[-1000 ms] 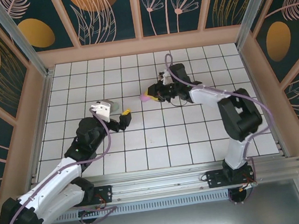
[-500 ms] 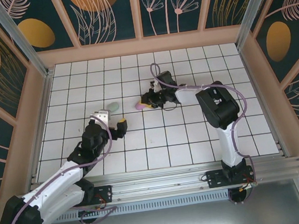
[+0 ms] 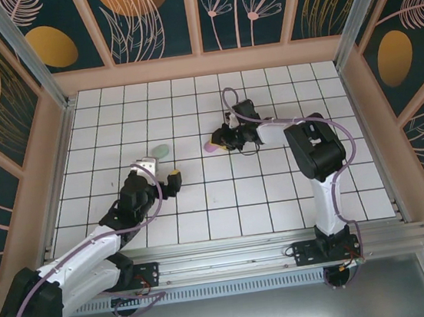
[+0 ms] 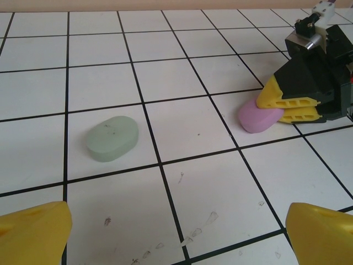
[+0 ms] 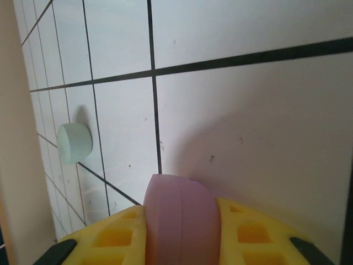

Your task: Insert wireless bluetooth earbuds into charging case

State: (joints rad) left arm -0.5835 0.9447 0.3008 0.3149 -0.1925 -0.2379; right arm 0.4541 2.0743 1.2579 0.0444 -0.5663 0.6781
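right gripper: pinching pink case down at the tiles, centre-far | green case: lying left of it, apart | left gripper: hovering near-left, jaws gaping wide

White-black arms, yellow pincer fingers, lilac cables

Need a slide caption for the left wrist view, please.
Right tool pinches the pink case on the white tiles; the mint-green case lies apart, untouched.
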